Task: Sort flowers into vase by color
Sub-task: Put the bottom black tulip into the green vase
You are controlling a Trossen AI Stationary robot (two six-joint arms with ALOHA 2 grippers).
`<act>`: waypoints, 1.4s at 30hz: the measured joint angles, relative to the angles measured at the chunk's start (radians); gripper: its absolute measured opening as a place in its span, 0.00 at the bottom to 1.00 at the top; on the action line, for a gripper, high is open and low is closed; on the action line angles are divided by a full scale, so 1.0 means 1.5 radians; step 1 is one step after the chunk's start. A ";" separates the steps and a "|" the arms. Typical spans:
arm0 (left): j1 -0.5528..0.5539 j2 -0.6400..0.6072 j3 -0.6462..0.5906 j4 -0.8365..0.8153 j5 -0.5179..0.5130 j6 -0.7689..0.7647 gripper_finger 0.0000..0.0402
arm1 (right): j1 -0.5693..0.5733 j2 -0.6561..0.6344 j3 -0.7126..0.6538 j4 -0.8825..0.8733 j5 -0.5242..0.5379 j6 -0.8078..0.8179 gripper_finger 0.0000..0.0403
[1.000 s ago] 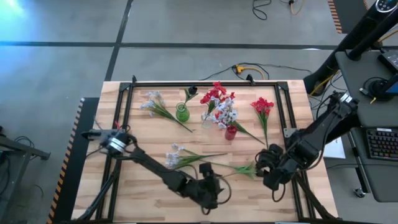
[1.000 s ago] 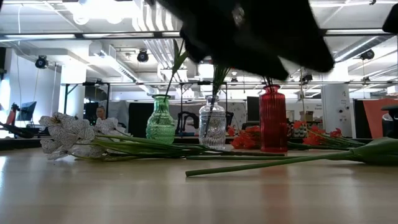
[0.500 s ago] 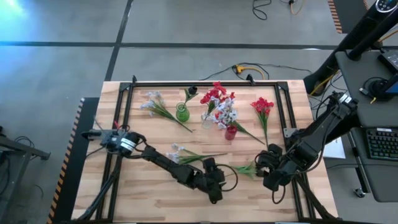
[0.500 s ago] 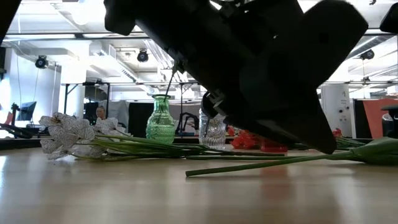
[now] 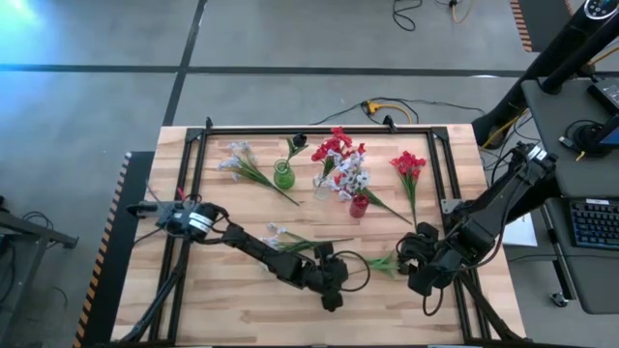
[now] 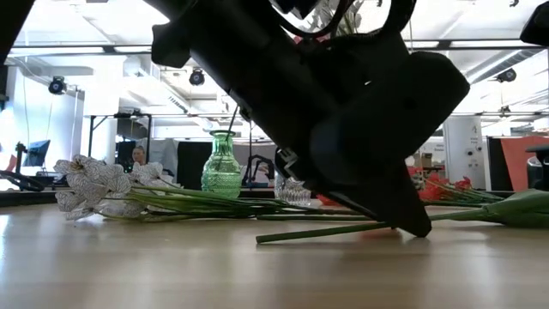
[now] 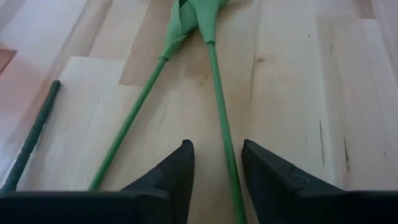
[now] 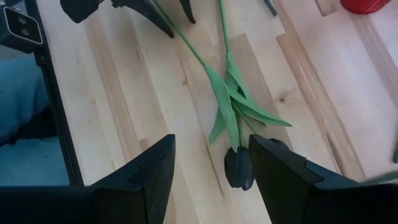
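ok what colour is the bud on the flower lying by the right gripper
Dark, near black bud on a green stem; it shows best in the right wrist view.

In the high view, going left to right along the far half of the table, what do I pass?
Loose pale spray → green vase → clear vase → red vase → loose red spray.

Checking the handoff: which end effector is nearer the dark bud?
Right. The right end effector hovers over the dark bud; the left end effector straddles its stem, farther away.
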 joint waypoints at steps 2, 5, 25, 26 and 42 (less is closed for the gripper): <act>0.000 0.000 0.000 0.000 -0.001 0.008 0.24 | 0.000 0.000 0.000 0.000 0.000 0.001 0.49; 0.000 0.000 0.000 -0.002 0.000 0.015 0.13 | 0.000 0.000 0.000 0.001 0.001 0.006 0.49; -0.014 -0.029 0.000 -0.007 -0.017 0.032 0.00 | 0.000 0.000 0.000 0.001 0.001 -0.020 0.48; -0.015 -0.032 0.000 -0.007 -0.017 0.035 0.00 | 0.000 0.000 0.000 0.001 0.001 -0.021 0.48; -0.039 -0.145 0.000 -0.127 -0.093 0.068 0.00 | 0.000 -0.033 0.000 0.008 -0.001 -0.037 0.48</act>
